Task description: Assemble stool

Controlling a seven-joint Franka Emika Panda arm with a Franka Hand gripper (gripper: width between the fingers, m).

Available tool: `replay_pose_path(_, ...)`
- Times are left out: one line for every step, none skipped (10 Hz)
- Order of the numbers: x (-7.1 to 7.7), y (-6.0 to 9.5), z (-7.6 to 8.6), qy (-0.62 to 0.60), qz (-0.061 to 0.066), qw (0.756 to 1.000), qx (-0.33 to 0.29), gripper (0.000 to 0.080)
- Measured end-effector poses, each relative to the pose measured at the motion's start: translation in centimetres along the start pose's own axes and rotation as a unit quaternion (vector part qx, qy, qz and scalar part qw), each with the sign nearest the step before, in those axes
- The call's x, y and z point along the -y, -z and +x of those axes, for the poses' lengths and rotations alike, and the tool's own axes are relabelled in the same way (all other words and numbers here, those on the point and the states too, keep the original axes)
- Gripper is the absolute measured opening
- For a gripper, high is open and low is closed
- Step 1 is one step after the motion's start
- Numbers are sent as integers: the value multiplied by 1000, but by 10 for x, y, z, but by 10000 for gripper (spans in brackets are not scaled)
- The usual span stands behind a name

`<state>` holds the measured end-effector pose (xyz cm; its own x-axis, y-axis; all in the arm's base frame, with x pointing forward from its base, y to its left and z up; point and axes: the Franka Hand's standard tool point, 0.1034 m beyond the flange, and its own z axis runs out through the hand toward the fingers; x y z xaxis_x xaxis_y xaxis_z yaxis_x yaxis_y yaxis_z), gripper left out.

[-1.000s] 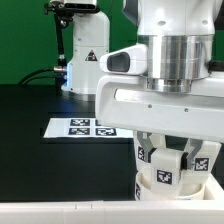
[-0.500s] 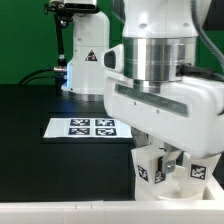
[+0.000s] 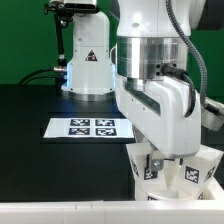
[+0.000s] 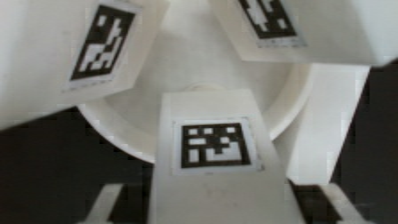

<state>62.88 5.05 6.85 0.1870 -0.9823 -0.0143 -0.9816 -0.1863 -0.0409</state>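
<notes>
The white stool's round seat disc (image 4: 178, 110) lies under my hand at the lower right of the exterior view, mostly hidden by the arm. Two tagged white legs (image 3: 150, 166) (image 3: 196, 174) show below the hand there. In the wrist view, two legs (image 4: 98, 50) (image 4: 267, 30) stand on the far side of the seat, and a third tagged leg (image 4: 214, 150) stands upright between my fingers. My gripper (image 4: 214, 205) is shut on this leg, with a finger (image 4: 114, 200) on each side. In the exterior view part of the gripper itself shows below the hand, among the legs.
The marker board (image 3: 88, 127) lies flat on the black table (image 3: 40, 105) to the exterior view's left of the stool. A white robot base (image 3: 88, 60) stands at the back before a green wall. The table's front edge runs just below the stool.
My wrist has turned over the stool and the hand has shifted a little to the exterior view's left. The tagged legs under it have rotated with it.
</notes>
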Motion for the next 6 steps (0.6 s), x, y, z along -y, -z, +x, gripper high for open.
replay_pose_path(0, 0, 0, 0, 0, 1000, 0, 450)
replay_pose_path(2, 4, 1, 8, 4, 1000, 1, 575)
replay_pose_path(3, 22, 4, 13, 18, 1000, 8, 635)
replay_pose_path(4, 38, 6, 17, 27, 999, 14, 635)
replay_pose_path(8, 52, 6, 19, 32, 999, 18, 645)
replay_pose_path(9, 57, 4, 21, 33, 999, 20, 649)
